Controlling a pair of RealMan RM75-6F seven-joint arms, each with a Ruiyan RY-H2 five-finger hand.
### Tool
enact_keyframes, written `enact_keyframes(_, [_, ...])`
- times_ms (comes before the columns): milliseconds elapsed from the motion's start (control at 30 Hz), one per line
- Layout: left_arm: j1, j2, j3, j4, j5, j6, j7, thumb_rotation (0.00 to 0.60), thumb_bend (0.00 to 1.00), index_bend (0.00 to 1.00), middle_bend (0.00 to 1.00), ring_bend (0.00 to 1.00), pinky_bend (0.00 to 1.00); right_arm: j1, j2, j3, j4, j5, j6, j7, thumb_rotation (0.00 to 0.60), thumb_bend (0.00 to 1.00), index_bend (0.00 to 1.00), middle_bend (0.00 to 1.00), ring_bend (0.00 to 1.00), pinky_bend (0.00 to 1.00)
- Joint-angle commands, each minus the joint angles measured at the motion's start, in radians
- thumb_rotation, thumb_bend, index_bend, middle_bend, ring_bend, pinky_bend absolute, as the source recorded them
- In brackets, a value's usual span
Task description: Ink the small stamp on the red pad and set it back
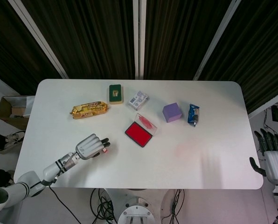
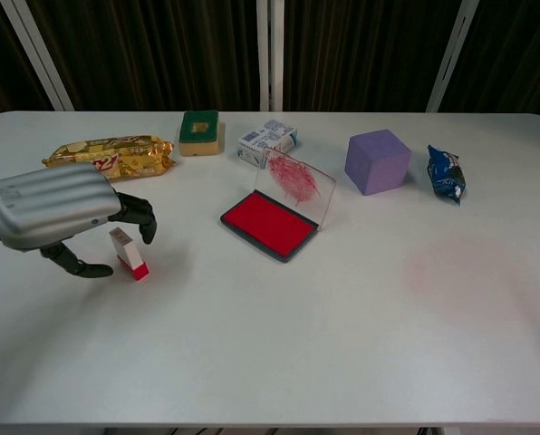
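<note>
Both sides of the small stamp [image 2: 128, 254] are flanked by your left hand [image 2: 57, 217], fingers curled, contact unclear; stamp stands upright.

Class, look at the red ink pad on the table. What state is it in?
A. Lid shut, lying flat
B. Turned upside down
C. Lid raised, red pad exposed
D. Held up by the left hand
C: the chest view shows the ink pad resting on the table with its clear, red-smeared lid tilted up behind the exposed pad, while the left hand is over by the small stamp.
</note>
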Motion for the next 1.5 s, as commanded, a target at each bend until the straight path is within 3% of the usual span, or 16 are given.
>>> enact_keyframes(33, [-0.003, -0.017, 0.007, 0.03, 0.0, 0.013, -0.014, 0.6, 0.21, 0.44, 0.42, 0.89, 0.92, -0.001, 0.001, 0.001, -0.003, 0.009, -0.004, -0.007, 0.6, 0.27, 0.0, 0.0, 0.0, 0.0])
enact_keyframes(433, [-0.011, -0.054, 0.023, 0.091, -0.019, 0.015, -0.048, 0.6, 0.3, 0.49, 0.47, 0.89, 0.93, 0.003, -0.003, 0.004, 0.003, 0.032, -0.024, -0.004, 0.6, 0.27, 0.0, 0.0, 0.0, 0.0])
enact_keyframes(1100, [-0.023, -0.053, 0.022, 0.078, -0.047, 0.039, -0.072, 0.6, 0.38, 0.58, 0.56, 0.92, 0.95, 0.005, 0.015, 0.003, -0.032, 0.077, -0.057, -0.033, 0.6, 0.26, 0.0, 0.0, 0.0, 0.0])
enact_keyframes(1267, [-0.063, -0.015, -0.002, 0.016, -0.058, 0.021, -0.082, 0.6, 0.39, 0.59, 0.57, 0.93, 0.95, 0.004, 0.016, 0.005, -0.03, 0.07, -0.047, -0.025, 0.6, 0.26, 0.0, 0.0, 0.0, 0.0])
enact_keyframes(1500, [-0.175, 0.041, -0.098, -0.131, -0.152, -0.113, -0.24, 0.6, 0.4, 0.61, 0.6, 0.93, 0.96, 0.0, 0.013, 0.005, -0.021, 0.063, -0.038, -0.007, 0.6, 0.26, 0.0, 0.0, 0.0, 0.0])
